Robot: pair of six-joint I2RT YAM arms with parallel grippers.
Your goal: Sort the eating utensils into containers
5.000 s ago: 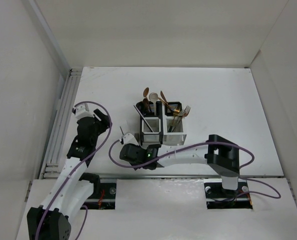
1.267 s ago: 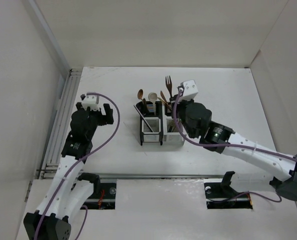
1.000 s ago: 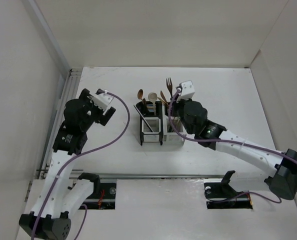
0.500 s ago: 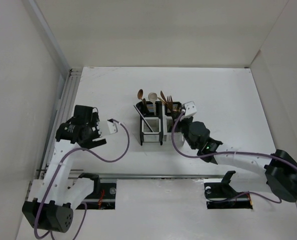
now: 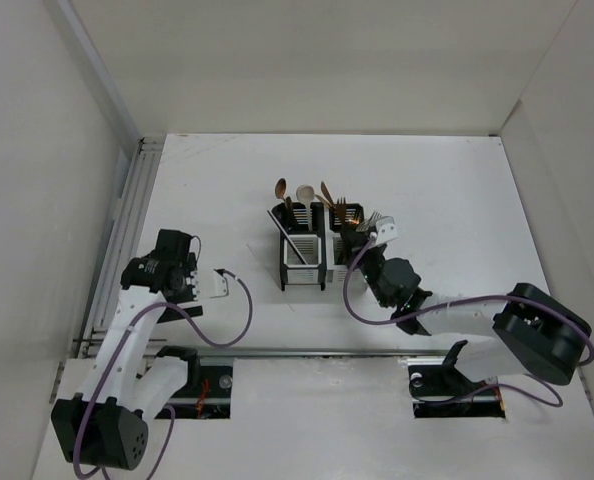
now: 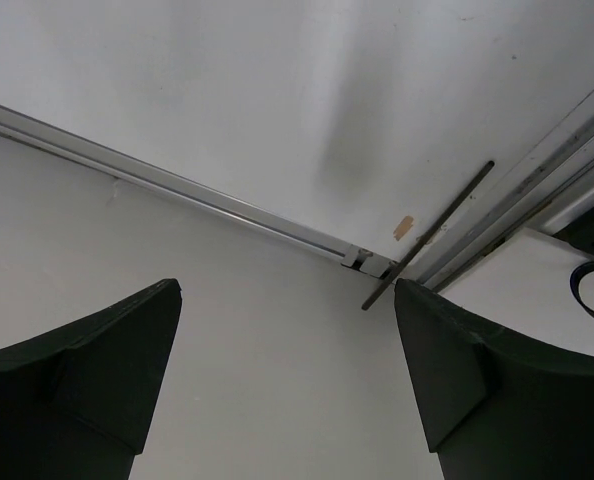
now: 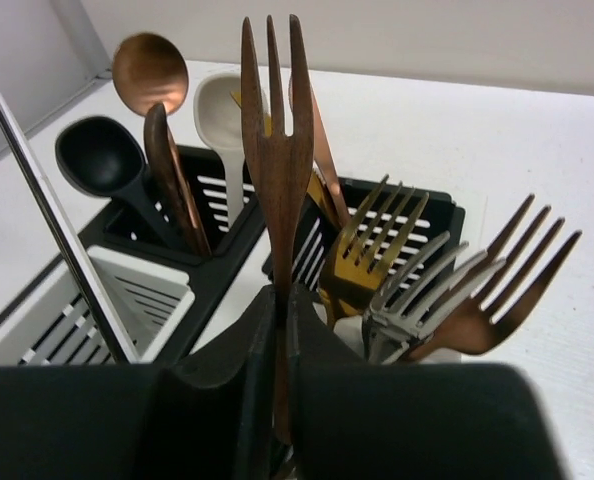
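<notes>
White table [image 5: 457,200], pale enclosure walls [image 5: 37,150], containers [image 5: 299,283] mid-table.

This looks like a robot lab, not a home. A plain white desk [image 5: 457,200] sits inside a box of bare white walls [image 5: 37,150]. Two white robot arms [image 5: 127,332] are bolted at its near edge, and purple cables [image 5: 248,312] loop off them. Past the left claw [image 6: 287,290], silver metal rails [image 6: 227,205] run along the foot of the wall. Just ahead of the right claw [image 7: 282,300] stands a caddy [image 7: 147,295] of forks [image 7: 377,250] and spoons [image 7: 149,70], the one homey thing.
</notes>
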